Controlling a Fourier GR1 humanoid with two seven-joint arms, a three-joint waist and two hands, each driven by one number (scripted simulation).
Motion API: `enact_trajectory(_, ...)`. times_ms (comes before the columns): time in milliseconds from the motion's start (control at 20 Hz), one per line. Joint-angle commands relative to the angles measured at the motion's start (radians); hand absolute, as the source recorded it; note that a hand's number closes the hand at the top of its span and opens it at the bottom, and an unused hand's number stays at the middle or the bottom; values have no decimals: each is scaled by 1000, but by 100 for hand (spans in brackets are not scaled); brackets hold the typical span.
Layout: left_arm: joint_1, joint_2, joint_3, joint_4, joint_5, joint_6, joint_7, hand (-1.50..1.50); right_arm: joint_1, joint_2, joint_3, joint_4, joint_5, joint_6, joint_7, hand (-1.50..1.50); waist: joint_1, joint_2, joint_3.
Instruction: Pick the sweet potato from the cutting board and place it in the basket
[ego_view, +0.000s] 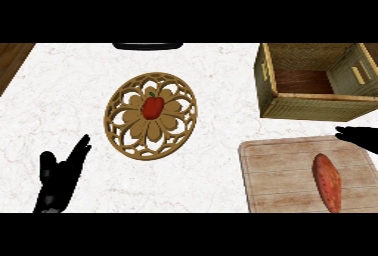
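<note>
Sweet potato (327, 182): lying lengthwise on the cutting board (277, 175), toward its right side, untouched.
Cutting board: lower right, its bottom edge cut off by the view.
Basket (303, 107): upper right, open and woven, just beyond the board; its right side runs out of view.
Right hand (359, 138): only a dark sliver at the right edge, above the board; can't tell how its fingers sit.
Left hand (60, 177): lower left, fingers straight and relaxed, holding nothing.
Trivet (151, 115): carved wooden round at centre, red pepper (153, 107) on it.
Dark object (148, 46): top edge, mostly cut off, unidentifiable.

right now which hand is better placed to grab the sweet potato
Right hand: it sits at the cutting board's far right corner, near the sweet potato. The left hand rests across the counter.
</note>
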Motion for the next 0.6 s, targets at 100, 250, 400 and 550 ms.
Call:
enact_trajectory(100, -12, -22, 1, 86, -1, -23, 27, 0, 32, 59, 39, 26, 111, -54, -66, -150, -6, 7, -10)
enact_trajectory(250, 24, -57, -34, 26, -24, 12, 65, 0, -22, 94, 35, 60, 120, -54, -26, -150, 0, 7, -10)
enact_trajectory(400, 20, -45, -15, 21, -18, -5, 70, 0, 18, 88, 23, 61, 147, -61, -78, -150, -5, 6, -10)
enact_trajectory(550, 59, -43, -11, 17, -23, -14, 50, 0, -7, 160, 71, 58, 184, -84, -41, -150, 1, 7, -10)
